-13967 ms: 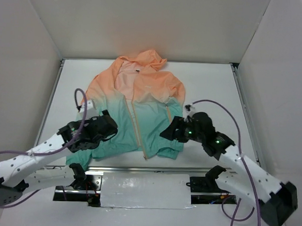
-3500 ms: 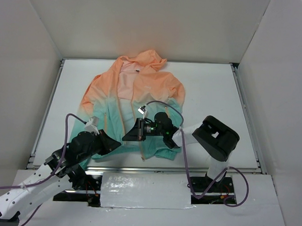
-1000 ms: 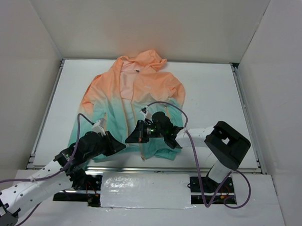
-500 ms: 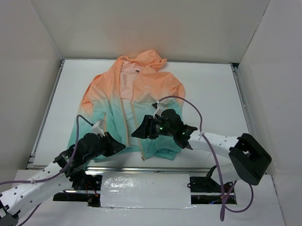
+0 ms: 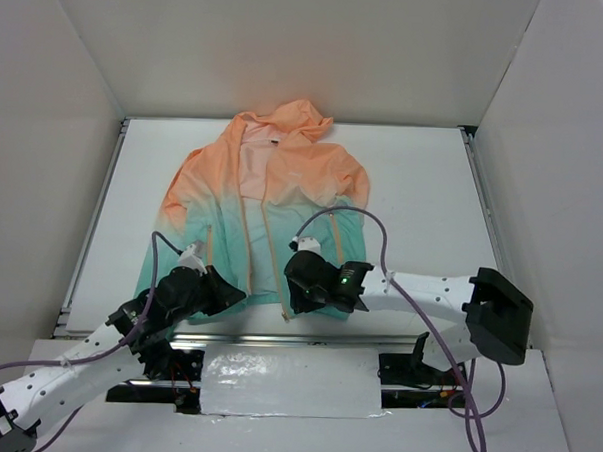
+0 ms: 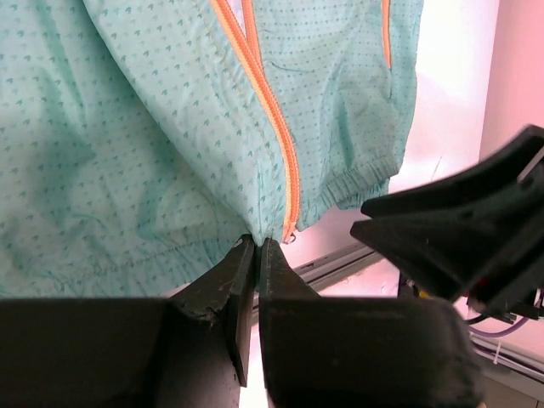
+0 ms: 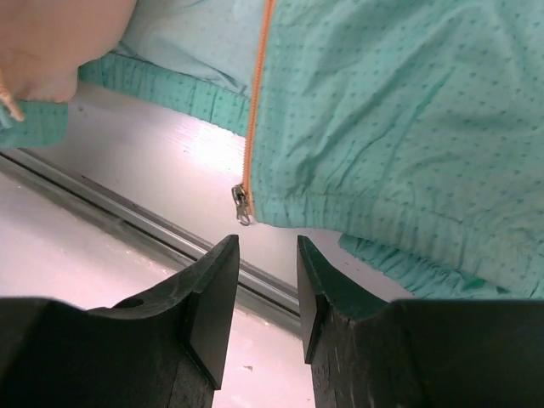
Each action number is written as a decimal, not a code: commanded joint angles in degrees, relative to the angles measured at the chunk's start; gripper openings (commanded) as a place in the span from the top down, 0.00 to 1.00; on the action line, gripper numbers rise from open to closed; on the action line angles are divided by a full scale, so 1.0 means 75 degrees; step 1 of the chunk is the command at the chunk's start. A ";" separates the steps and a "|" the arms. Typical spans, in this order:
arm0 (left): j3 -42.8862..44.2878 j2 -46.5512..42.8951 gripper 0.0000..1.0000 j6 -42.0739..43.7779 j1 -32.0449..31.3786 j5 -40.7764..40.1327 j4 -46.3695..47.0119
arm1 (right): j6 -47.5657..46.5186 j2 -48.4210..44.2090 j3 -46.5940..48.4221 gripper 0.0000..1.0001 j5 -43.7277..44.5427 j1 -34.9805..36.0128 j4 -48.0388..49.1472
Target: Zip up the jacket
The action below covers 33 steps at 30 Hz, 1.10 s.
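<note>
The jacket (image 5: pixel 273 185) lies flat on the white table, peach hood at the far end and teal hem toward me, its front open. My left gripper (image 5: pixel 228 295) is shut on the teal hem (image 6: pixel 212 246), just left of the orange zipper (image 6: pixel 276 136) where it ends. My right gripper (image 5: pixel 294 296) hovers over the hem's near edge, open, with nothing between its fingers. In the right wrist view the metal zipper slider (image 7: pixel 242 204) hangs at the bottom of the orange tape, just above the open gripper (image 7: pixel 268 255) and slightly left of the gap.
A metal rail (image 7: pixel 127 217) runs along the table's near edge, right under both grippers. A crinkled silver sheet (image 5: pixel 290 381) lies between the arm bases. White walls enclose the table on three sides. The right arm's black body (image 6: pixel 459 229) shows close by in the left wrist view.
My right gripper partly closed and swung down toward me to the hem by the slider. The left gripper closed on the hem.
</note>
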 commanded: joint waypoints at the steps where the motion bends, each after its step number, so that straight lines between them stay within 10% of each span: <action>1: 0.0349 0.0050 1.00 -0.0018 0.0042 -0.0110 0.0139 | 0.0059 0.0379 0.0807 0.60 0.1347 0.0458 -0.1042; 33: 0.0232 0.0225 1.00 0.0169 0.0065 0.0206 0.0268 | -0.0163 0.2243 0.1254 0.56 0.0858 0.0717 -0.0563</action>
